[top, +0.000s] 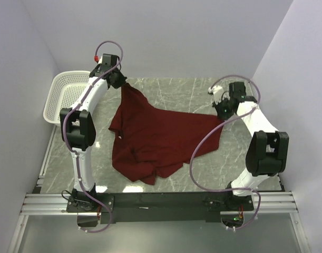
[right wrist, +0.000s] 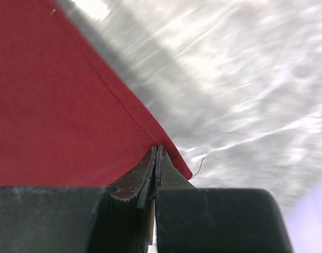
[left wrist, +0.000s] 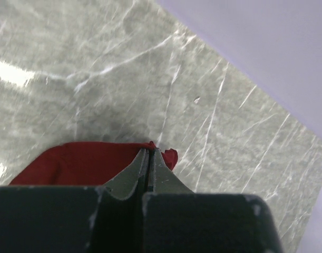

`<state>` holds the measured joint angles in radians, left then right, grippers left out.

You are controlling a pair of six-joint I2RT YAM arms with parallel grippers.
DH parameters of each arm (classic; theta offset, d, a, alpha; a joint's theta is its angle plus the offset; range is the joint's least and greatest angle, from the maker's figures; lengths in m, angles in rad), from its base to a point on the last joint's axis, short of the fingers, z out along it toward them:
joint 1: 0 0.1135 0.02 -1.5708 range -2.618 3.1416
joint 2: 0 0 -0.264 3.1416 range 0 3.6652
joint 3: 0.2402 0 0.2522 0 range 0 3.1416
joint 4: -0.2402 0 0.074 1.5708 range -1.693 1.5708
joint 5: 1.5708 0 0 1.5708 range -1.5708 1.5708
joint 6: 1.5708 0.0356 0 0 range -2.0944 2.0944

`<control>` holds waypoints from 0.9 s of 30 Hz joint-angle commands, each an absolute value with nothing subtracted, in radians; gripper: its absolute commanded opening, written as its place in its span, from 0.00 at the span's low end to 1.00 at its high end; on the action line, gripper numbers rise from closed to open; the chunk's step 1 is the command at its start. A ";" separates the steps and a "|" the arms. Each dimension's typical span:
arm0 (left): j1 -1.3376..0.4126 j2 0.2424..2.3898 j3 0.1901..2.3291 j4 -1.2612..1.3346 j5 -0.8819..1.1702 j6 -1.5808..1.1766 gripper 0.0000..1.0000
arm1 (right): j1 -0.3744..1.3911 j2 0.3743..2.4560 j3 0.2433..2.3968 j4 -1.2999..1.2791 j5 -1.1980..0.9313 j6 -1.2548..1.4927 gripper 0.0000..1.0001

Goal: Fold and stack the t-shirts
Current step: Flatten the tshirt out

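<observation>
Pinching cloth, both jaw pairs are pressed together: the left gripper [left wrist: 150, 154] holds a far corner of the shirt [top: 161, 139], the right gripper [right wrist: 156, 150] a hem corner. The shirt lies crumpled between them on the table [top: 203, 89]. Spreading it well likely means drawing the arms apart evenly, taut but without tugging the cloth free.

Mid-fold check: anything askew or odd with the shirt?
The t-shirt is bunched and folded over itself along its near edge, not flat. The left gripper and right gripper each pinch its edge. A thread hangs loose by the right grip.
</observation>
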<state>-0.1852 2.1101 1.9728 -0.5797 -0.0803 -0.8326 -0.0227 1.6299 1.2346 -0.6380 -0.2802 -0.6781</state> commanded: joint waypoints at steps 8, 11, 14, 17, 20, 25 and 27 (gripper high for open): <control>-0.137 2.177 2.128 -0.489 -0.192 -0.931 0.00 | -0.029 1.914 1.830 -0.469 0.035 -0.413 0.00; -0.120 2.197 2.140 -0.440 -0.172 -0.949 0.00 | -0.011 2.025 1.983 -0.456 0.112 -0.353 0.00; -0.117 2.262 2.209 -0.428 -0.129 -0.953 0.00 | 0.032 2.123 2.054 -0.413 0.168 -0.315 0.00; -0.115 2.287 2.259 -0.416 -0.080 -0.939 0.10 | 0.075 2.152 2.079 -0.376 0.198 -0.302 0.49; -0.107 2.231 2.208 -0.342 -0.009 -0.875 0.63 | 0.090 2.096 2.039 -0.417 0.100 -0.307 0.64; -0.106 2.036 1.952 -0.173 0.129 -0.755 0.85 | 0.040 1.835 1.670 -0.575 -0.370 -0.541 0.67; -0.109 1.944 1.881 -0.143 0.194 -0.733 0.84 | 0.011 1.718 1.548 -0.670 -0.504 -0.616 0.67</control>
